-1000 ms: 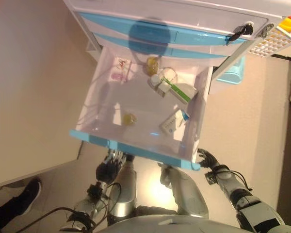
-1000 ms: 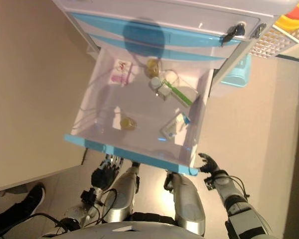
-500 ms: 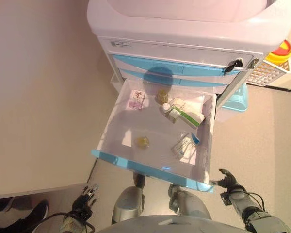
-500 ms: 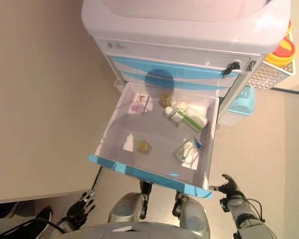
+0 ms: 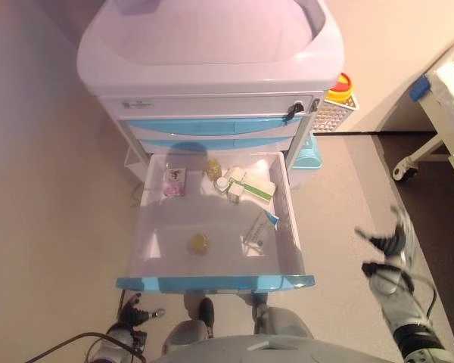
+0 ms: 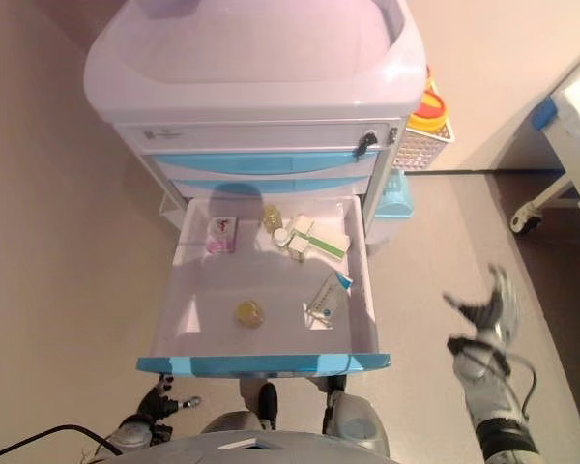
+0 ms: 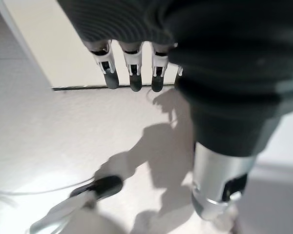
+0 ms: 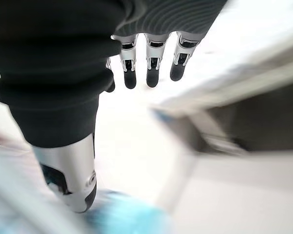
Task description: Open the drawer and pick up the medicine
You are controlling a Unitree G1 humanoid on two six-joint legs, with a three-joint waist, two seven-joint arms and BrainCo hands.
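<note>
Since the earlier frame our view had swung up to take in the whole cart, and our right hand (image 5: 390,243) had risen from the drawer's corner to hang well out to the right, fingers spread and holding nothing. We saw the drawer (image 5: 212,283) pulled open, the medicine (image 5: 260,230), a white box with a blue corner, lying by its right wall beside a small yellowish jar (image 5: 199,243). Our left hand (image 5: 133,313) hung low below the drawer front, fingers relaxed and empty.
</note>
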